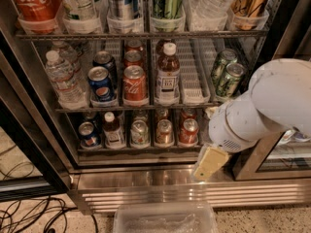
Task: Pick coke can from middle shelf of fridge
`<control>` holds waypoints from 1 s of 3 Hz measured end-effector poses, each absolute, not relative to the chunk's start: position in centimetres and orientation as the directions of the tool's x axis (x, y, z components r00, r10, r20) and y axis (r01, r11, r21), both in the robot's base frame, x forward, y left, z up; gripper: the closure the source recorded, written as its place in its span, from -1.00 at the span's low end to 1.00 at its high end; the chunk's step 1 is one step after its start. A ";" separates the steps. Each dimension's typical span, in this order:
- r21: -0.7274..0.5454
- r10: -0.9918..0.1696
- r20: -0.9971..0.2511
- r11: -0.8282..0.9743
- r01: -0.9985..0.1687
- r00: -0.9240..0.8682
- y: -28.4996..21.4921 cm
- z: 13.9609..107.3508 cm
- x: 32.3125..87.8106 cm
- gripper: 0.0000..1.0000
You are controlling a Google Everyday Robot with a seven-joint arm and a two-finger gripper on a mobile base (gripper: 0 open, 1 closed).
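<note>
At the front rail of the middle shelf [204,104] of the fridge [146,178], the coke can [134,85] stood upright, its face open toward the doorway. Just left of the can stood a Pepsi can [100,84]; just right, a brown bottle [167,74], then an open ribbed lane [192,76]. Another red can [133,58] stood behind it. Well below and right of the can, the claw [210,163] hung before the fridge's bottom sill; whether it was apart or together could not be told.
</note>
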State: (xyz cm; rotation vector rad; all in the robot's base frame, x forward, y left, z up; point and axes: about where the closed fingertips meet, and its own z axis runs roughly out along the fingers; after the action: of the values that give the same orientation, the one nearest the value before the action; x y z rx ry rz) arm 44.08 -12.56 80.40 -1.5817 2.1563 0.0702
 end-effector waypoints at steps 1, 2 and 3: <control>-0.215 -0.858 -0.461 0.358 -0.909 -0.229 -10.8 79.6 43.7 -1.00; -0.198 -0.777 -0.589 0.404 -0.893 -0.222 -6.9 78.4 43.2 -1.00; -0.209 -0.677 -0.711 0.464 -0.861 -0.193 -3.0 79.1 44.3 -1.00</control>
State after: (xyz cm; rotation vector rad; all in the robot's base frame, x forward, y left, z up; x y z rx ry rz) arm 44.30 -2.98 79.07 -1.2818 1.9418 0.3026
